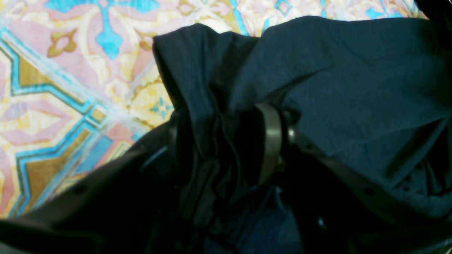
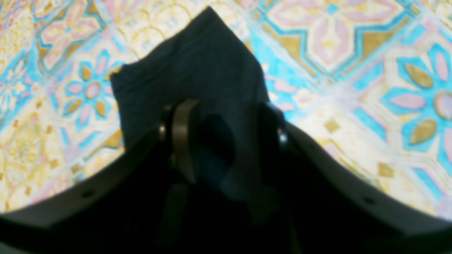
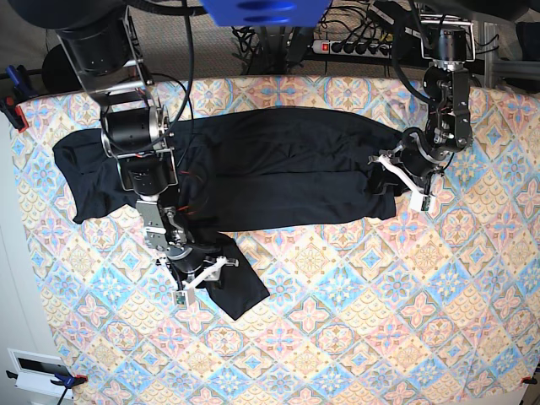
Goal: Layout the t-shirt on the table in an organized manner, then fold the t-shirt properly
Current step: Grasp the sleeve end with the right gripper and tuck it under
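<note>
T-shirt (image 3: pixel 253 164) is spread as a long dark band across the far half of the desk (image 3: pixel 380 321), partly doubled over lengthwise, with one flap dragged out toward the near side under the right arm. Layout looks roughly done and a fold seems to be in progress, judged from the stacked layers along the band.

Right end effector (image 3: pixel 196 272) is seen low over the desk, at the base view's left, over the pulled-out flap, not yet holding it. In the right wrist view the right end effector (image 2: pixel 226 141) is partly open over a pointed corner of cloth, which lies flat below the fingers (image 2: pixel 182 137). Corner is likely to be gripped next so the flap can be carried over the body.

Left end effector (image 3: pixel 403 179) is placed at the other end of the band, at the base view's right. In the left wrist view the left end effector (image 1: pixel 226 141) is narrowed onto a gathered wad of fabric, with one finger (image 1: pixel 271 141) showing through the folds. That end is probably pinned so the shirt is kept taut and not dragged sideways.

Slack cloth by the left end effector could slip or wrinkle.
</note>
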You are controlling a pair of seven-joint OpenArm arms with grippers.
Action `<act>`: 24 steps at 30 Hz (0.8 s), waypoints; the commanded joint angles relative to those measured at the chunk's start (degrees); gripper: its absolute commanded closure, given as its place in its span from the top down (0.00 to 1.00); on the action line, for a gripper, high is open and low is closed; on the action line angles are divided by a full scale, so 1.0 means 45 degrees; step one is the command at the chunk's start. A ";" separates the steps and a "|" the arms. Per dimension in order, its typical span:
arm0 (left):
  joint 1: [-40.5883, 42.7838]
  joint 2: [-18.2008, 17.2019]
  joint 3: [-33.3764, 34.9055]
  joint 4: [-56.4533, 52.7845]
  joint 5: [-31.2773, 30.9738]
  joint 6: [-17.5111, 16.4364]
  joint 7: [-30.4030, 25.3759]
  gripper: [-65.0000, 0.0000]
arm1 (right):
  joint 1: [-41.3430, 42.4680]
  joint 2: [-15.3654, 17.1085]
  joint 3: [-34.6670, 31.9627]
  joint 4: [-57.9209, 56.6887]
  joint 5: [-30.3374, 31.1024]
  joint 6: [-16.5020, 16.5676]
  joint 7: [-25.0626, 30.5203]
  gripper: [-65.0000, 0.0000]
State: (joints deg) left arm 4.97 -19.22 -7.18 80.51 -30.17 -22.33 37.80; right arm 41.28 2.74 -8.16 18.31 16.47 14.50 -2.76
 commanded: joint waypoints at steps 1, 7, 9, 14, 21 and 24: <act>-0.0001 -0.0114 -0.0036 0.0111 0.0034 -0.0010 0.0342 0.40 | 0.0488 0.0103 -0.0012 0.0220 0.0062 0.0030 0.0351 0.39; -0.0001 -0.0114 -0.0036 0.0111 0.0034 -0.0010 0.0342 0.40 | 0.0527 0.0338 0.0066 0.0279 0.0062 0.0030 0.0898 0.38; -0.0001 -0.0114 -0.0036 0.0111 0.0034 -0.0010 0.0342 0.40 | 0.0527 0.0357 0.0066 0.0279 0.0062 0.0030 0.1113 0.38; -0.0021 -0.0114 -0.0036 0.0111 0.0034 -0.0010 0.0342 0.40 | 0.0507 0.0357 0.0027 0.0259 0.0062 0.0030 0.1152 0.38; -0.0040 -0.0114 -0.0055 0.0111 0.0034 -0.0010 0.0342 0.40 | 0.0234 0.0377 -0.0012 0.0142 0.0062 0.0011 0.1601 0.38; -0.0021 -0.0114 -0.0055 0.0111 0.0034 -0.0010 0.0342 0.40 | 0.0058 0.0377 -0.0012 0.0142 0.0062 0.0011 0.1640 0.38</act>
State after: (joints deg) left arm 4.95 -19.22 -7.29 80.55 -30.17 -22.33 37.91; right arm 39.20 4.12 -8.16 18.26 16.47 14.35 3.20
